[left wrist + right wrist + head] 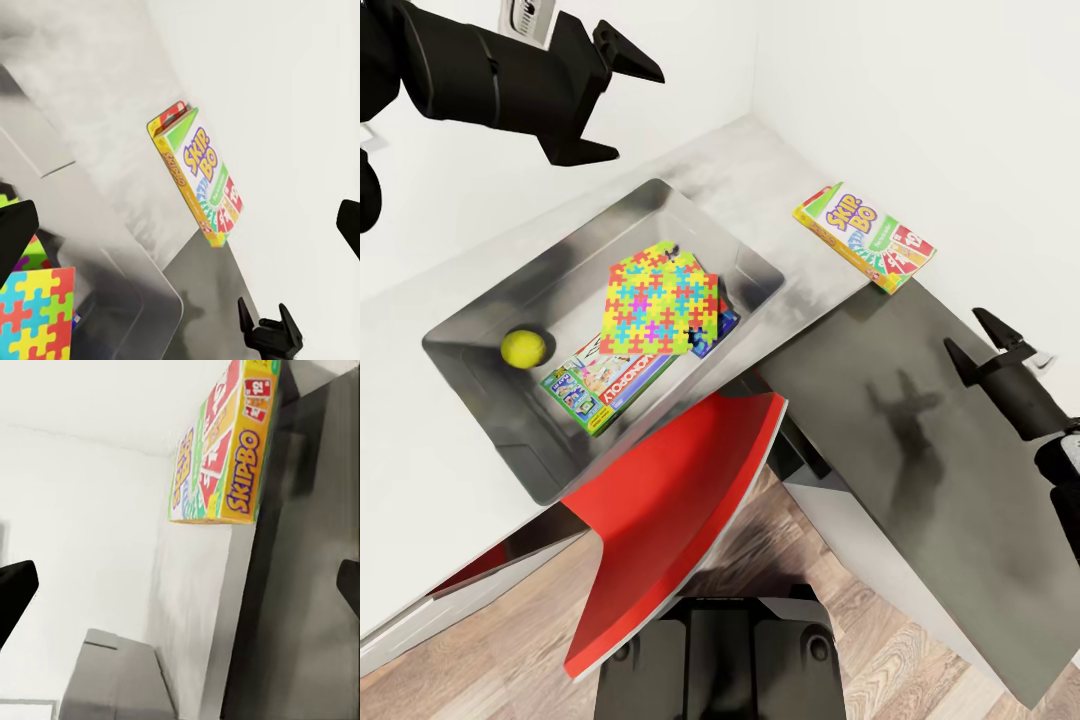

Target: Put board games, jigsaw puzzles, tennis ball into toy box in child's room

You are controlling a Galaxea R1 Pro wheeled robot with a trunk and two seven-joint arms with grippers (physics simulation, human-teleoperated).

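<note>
The light grey toy box (575,270) sits on the pale table (430,440). Inside lie the yellow tennis ball (523,347), the Monopoly board game (610,385), stacked jigsaw puzzles (660,300) and a blue box corner (717,332) peeking from under them. A yellow-green-red Skip-Bo board game (865,238) rests on the table beyond the box, near the wall; it also shows as the Skip-Bo box (202,176) and the Skip-Bo box (225,450). My left gripper (638,113) hovers open above the toy box's far rim. My right gripper (965,330) is open over the dark section, short of the Skip-Bo box.
A red chair (680,500) is tucked under the table just below the toy box. The dark grey table section (920,480) runs to the right. White walls close the corner behind. Wooden floor (880,640) lies beside my base (720,660).
</note>
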